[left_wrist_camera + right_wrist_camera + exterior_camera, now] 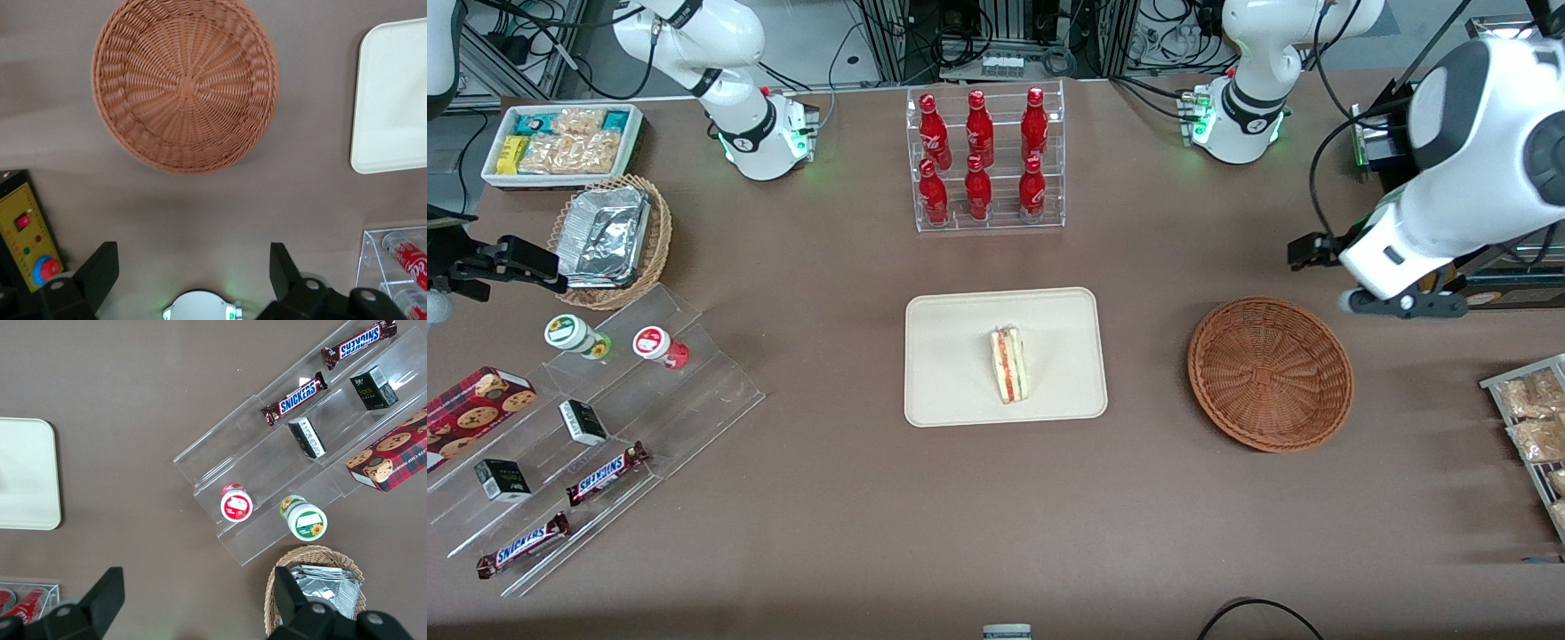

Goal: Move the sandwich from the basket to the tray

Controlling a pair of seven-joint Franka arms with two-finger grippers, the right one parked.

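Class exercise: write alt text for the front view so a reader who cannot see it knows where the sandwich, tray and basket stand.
A sandwich lies on a cream tray at mid-table, while the brown wicker basket beside it, toward the working arm's end, is empty. The gripper is open, raised above the table near the basket and holding nothing. A rack of red bottles stands farther from the camera than the tray.
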